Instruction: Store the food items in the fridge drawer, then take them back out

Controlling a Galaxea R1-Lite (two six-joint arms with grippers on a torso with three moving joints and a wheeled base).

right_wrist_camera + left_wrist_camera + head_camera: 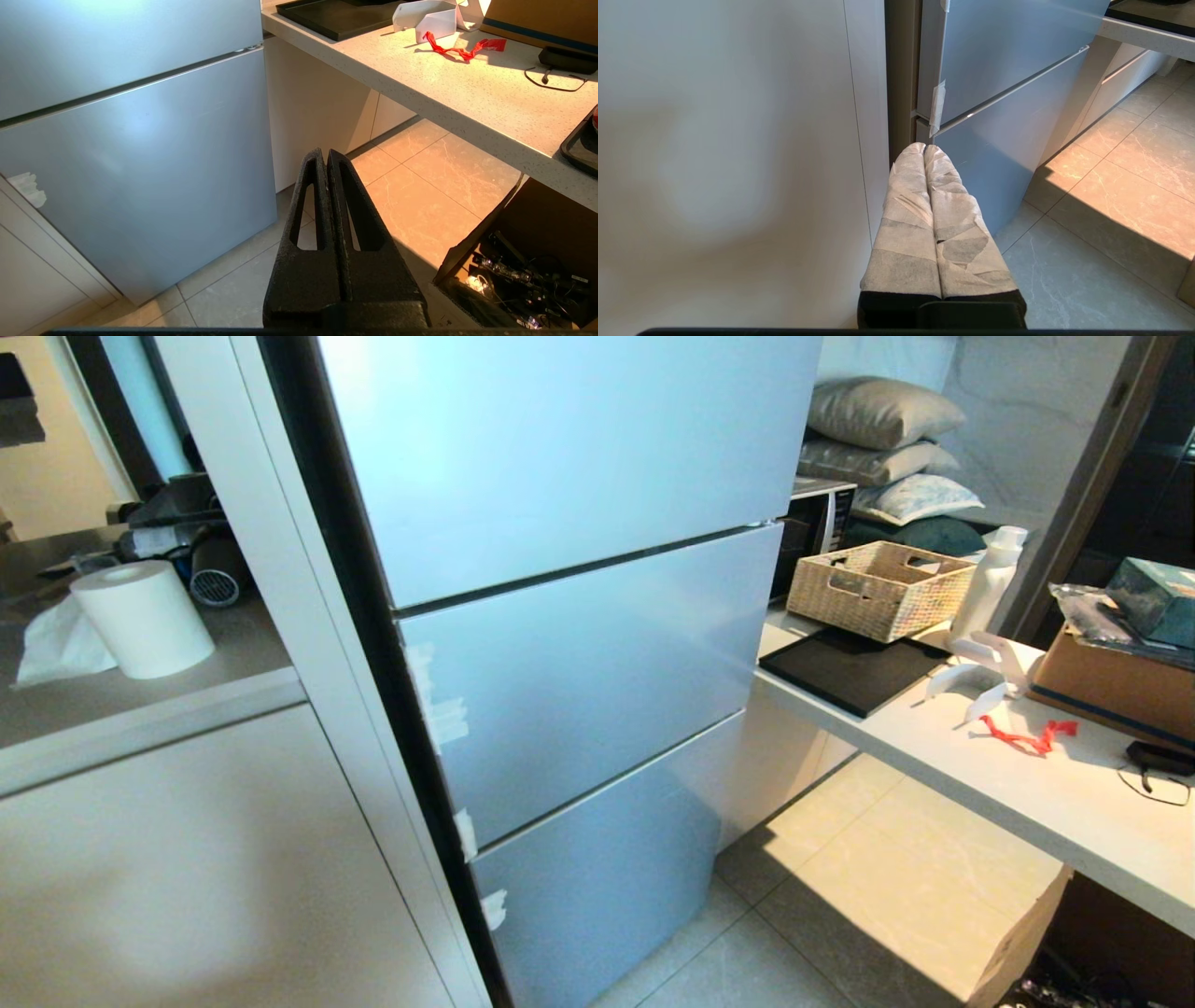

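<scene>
The fridge (579, 644) stands shut, with three pale blue door panels stacked one above another. The fridge drawer is hidden behind them. No food items show plainly. Only a red sliver (595, 119) peeks in at the picture's edge above a black tray (579, 144) on the counter, too little to tell what it is. My left gripper (924, 148), its fingers wrapped in white tape, is shut and empty, low by the fridge's left edge (924, 93). My right gripper (325, 153), black, is shut and empty above the floor before the lowest door (140, 154). Neither shows in the head view.
A white counter (1027, 775) runs right of the fridge, bearing a wicker basket (878, 588), a black tray (850, 667), a white bottle (990, 579) and a red ribbon scrap (1027, 737). An open cardboard box (528, 266) sits on the floor beneath. White cabinets (187, 859) stand left.
</scene>
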